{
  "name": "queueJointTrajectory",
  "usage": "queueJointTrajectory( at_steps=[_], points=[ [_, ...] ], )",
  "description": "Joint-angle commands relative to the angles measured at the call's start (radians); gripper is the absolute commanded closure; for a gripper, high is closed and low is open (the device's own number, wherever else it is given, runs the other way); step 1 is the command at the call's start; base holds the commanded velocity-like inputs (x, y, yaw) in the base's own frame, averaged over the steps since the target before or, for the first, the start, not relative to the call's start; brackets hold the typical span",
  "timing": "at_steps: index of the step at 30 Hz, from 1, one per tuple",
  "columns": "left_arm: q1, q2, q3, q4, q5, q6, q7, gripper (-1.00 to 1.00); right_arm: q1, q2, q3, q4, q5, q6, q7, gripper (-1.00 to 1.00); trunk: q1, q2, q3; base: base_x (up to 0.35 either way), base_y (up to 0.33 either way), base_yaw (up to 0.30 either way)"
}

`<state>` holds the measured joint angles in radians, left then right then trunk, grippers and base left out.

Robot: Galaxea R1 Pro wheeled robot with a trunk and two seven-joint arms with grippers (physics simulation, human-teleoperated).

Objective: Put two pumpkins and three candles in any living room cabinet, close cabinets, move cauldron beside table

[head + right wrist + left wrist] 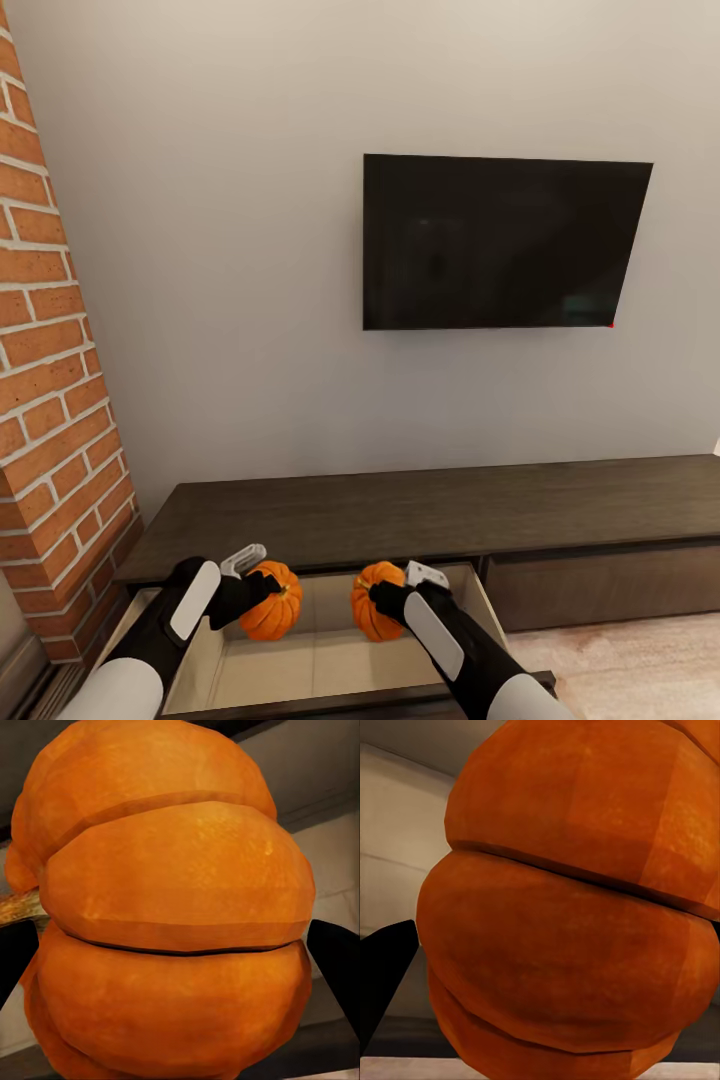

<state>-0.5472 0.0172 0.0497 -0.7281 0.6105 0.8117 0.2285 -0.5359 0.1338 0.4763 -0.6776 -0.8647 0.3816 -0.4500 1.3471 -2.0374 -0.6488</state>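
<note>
Open cabinet drawer (pixel 480 600): each gripper (pixel 262 590) (pixel 385 598) clamps a pumpkin (pixel 275 605) (pixel 372 605), fingertips hidden.

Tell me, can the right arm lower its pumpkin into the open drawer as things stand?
Probably yes. The right gripper holds its pumpkin over the open drawer of the cabinet, and the drawer floor beneath looks bare. The left gripper's pumpkin sits off to the side.

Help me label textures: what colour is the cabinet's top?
Dark brown cabinet top, clearest in the head view.
</note>
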Motion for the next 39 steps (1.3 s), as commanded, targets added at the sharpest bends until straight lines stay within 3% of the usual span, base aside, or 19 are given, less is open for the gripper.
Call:
queueJointTrajectory(
  at_steps=[1,6,11,15,19,26,32,39],
  points=[
    [0.000,-0.001,-0.001,-0.001,0.008,0.004,0.011,1.00,-0.001,0.000,0.004,0.000,-0.004,0.001,-0.010,1.00,0.000,-0.001,-0.001,0.000,0.000,0.000],
    [0.000,-0.007,-0.016,0.001,-0.002,0.003,0.011,1.00,-0.028,0.002,0.004,0.054,0.001,-0.001,-0.012,1.00,0.000,-0.001,-0.001,0.000,0.000,0.000],
    [0.000,-0.028,-0.026,0.001,-0.065,0.004,0.012,1.00,-0.056,0.004,0.007,0.125,0.003,-0.021,-0.012,1.00,0.000,-0.001,-0.001,0.000,0.000,0.000],
    [0.000,-0.039,-0.027,0.001,-0.085,0.004,0.012,1.00,-0.059,0.004,0.010,0.138,0.003,-0.024,-0.036,1.00,0.000,-0.001,-0.001,0.000,0.000,0.000],
    [0.000,-0.044,-0.028,0.001,-0.087,0.004,0.012,1.00,-0.059,0.004,0.010,0.142,0.004,-0.036,-0.070,1.00,0.000,-0.001,-0.001,0.000,0.000,0.000],
    [0.000,-0.045,-0.031,0.002,-0.086,0.004,0.012,1.00,-0.060,0.002,0.010,0.141,0.005,-0.052,-0.072,1.00,0.000,-0.001,-0.001,0.000,0.000,0.000],
    [0.000,-0.044,-0.074,0.001,-0.083,0.005,0.011,1.00,-0.059,0.000,0.011,0.138,0.006,-0.056,-0.067,1.00,0.000,-0.001,-0.001,0.000,0.000,0.000],
    [0.000,-0.043,-0.083,-0.008,-0.080,0.010,0.004,1.00,-0.059,0.000,0.011,0.139,0.006,-0.061,-0.062,1.00,0.000,-0.001,-0.001,0.000,0.000,0.000]
  ],
)
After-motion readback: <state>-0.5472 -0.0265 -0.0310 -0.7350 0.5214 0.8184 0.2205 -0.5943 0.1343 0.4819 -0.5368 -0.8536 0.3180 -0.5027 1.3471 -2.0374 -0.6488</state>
